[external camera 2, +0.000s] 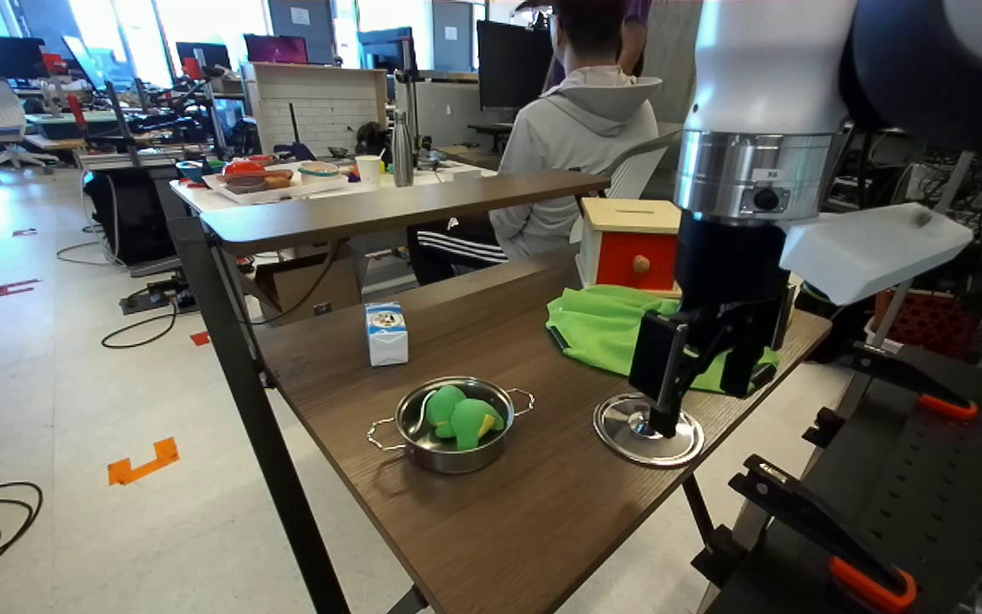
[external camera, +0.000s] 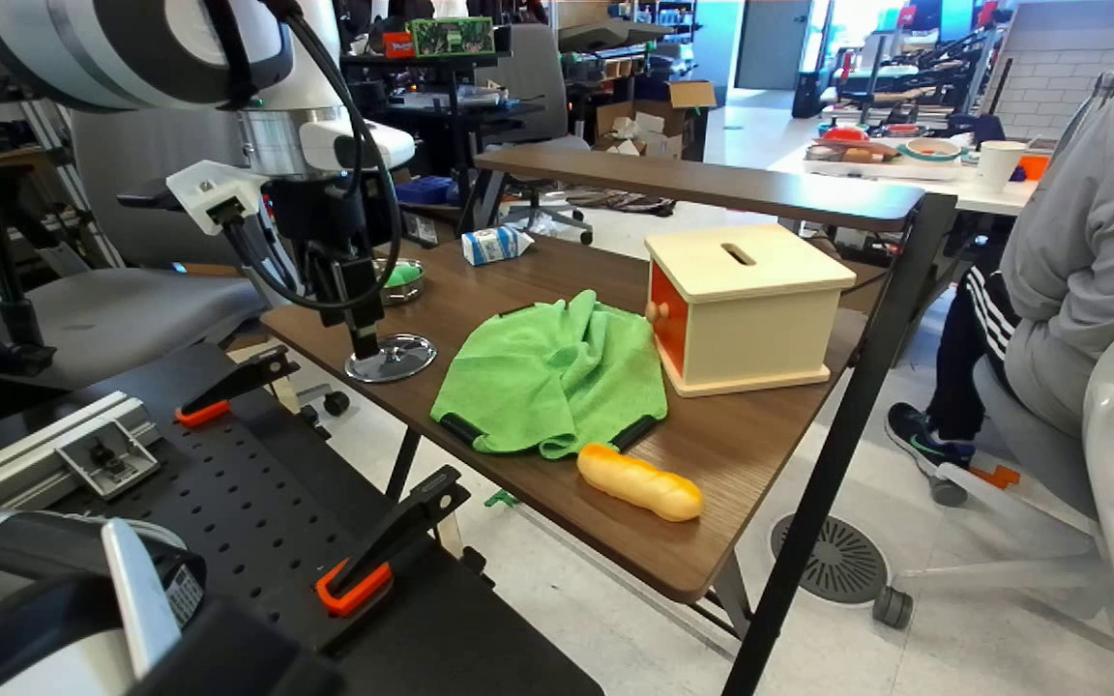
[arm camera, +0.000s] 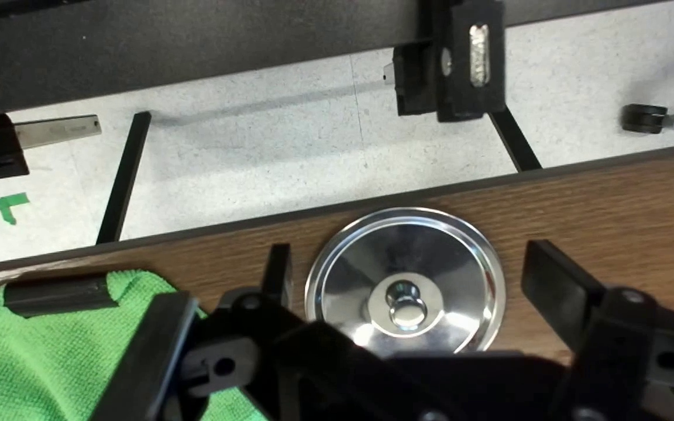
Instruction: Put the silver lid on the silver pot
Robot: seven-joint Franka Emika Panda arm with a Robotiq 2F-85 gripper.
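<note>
One silver lid (arm camera: 404,286) lies knob up near the edge of the brown table (external camera 2: 499,537), one gripper (arm camera: 412,275) above it, fingers spread apart; I can't tell if they touch it. One silver pot (external camera 2: 454,461) nearby holds two green pieces (external camera 2: 471,420). Around: one green cloth (external camera: 557,372), one carton (external camera 2: 387,337), one bread roll (external camera: 639,483), one wooden box (external camera: 760,329). A grey-clad person (external camera: 1094,242) sits beyond, cut off in an exterior view.

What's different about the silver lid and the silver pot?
The silver lid is a shallow disc; the silver pot has taller walls. The lid has one central knob; the pot has two side handles. The pot holds green objects; the lid holds nothing. Both are round, shiny metal.
</note>
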